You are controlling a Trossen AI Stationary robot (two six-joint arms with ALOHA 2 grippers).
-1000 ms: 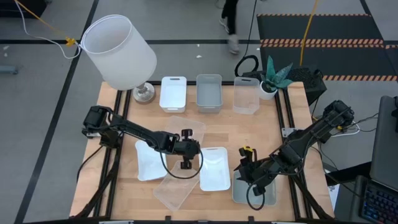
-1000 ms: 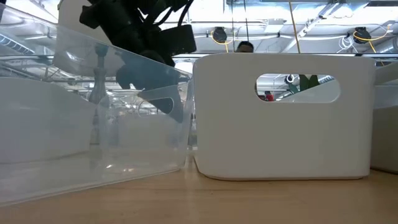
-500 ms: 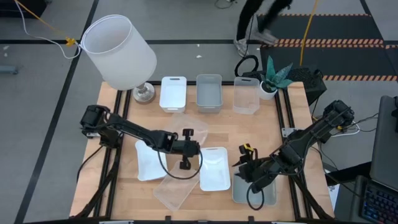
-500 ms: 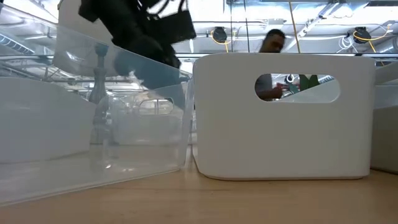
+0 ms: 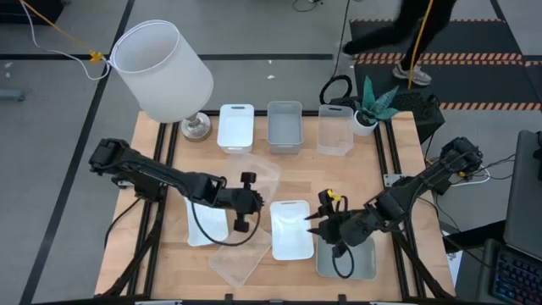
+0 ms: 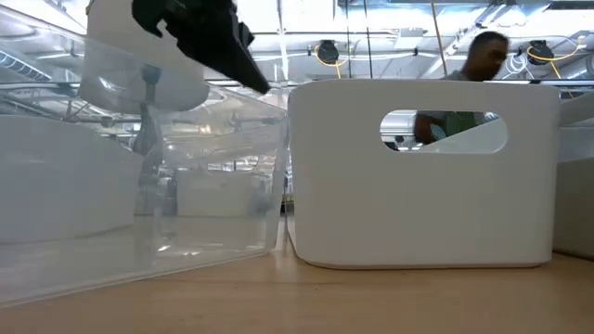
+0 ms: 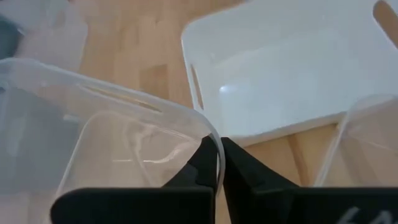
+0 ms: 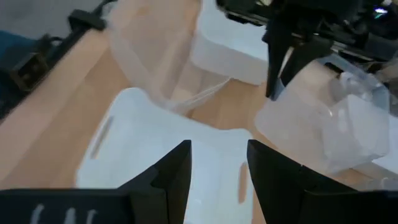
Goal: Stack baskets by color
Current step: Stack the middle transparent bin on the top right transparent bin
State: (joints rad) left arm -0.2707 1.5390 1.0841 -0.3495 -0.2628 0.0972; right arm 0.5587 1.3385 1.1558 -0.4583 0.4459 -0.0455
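Left gripper (image 5: 240,203) pinched tight on the thin rim of a clear basket (image 7: 124,143), one dark finger (image 7: 245,171) on each side of the rounded wall, seen plainly in the left wrist view. Held basket see-through, glossy, with a slot handle just under its lip; tilted, one end raised, in the high view reaching from the gripper toward the back row. Second clear basket (image 5: 240,259) lying askew just in front of the gripper, near the table's front edge (image 5: 254,292). White basket (image 5: 207,220) on the table to the gripper's left, partly under the arm. Another white basket (image 5: 292,229) just to its right, opaque, flat-bottomed, slot handles at both short ends, upright on the wood.

Right gripper (image 5: 315,225) with fingers (image 8: 171,171) spread apart, holding nothing, poised at the right edge of that same white basket. Grey basket (image 5: 351,261) beside and partly under the right arm, at the front right corner.

Farther off, along the back: white basket (image 5: 235,127), grey basket (image 5: 284,126) and clear basket (image 5: 335,130) side by side, each standing apart from its neighbour. Large white lampshade (image 5: 161,69) at the back left corner, small potted plant (image 5: 369,106) at the back right.
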